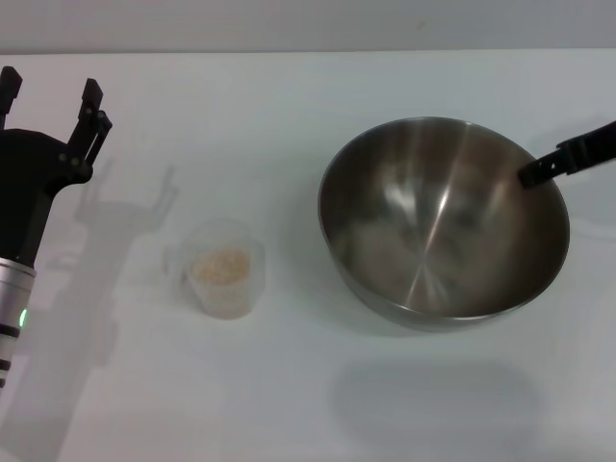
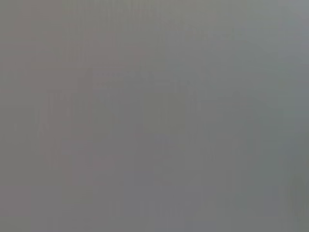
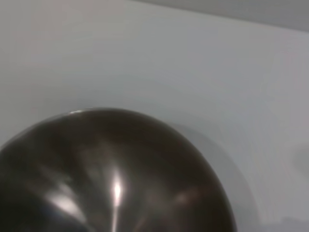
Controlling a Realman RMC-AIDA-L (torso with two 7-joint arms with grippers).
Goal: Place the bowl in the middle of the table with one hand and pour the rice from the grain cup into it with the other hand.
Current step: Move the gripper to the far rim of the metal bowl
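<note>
- While the bowl (image 1: 445, 226) sits tilted, right of the desk's (image 1: 289, 385) middle, with a shadow spread below it as it rests on the desk, the step in hand seems to be reaching to grip its rim.
- Right claw (image 1: 539, 171) reaches in from the right edge; one finger shows inside the rim, so it looks to straddle the bowl wall, not yet closed, the other finger hidden.
- To do this well, I judge the bowl should be kept level and set down flat before release, since a rim pinch lets a heavy bowl swing.
- Grain cup (image 1: 221, 270) stands upright left of the bowl, apart from it, with rice (image 1: 220, 266) inside.
- Sliding the bowl too far left could knock the cup.
- Left claw (image 1: 50, 96) hovers at the far left, fingers spread, holding nothing, well apart from the cup.
</note>
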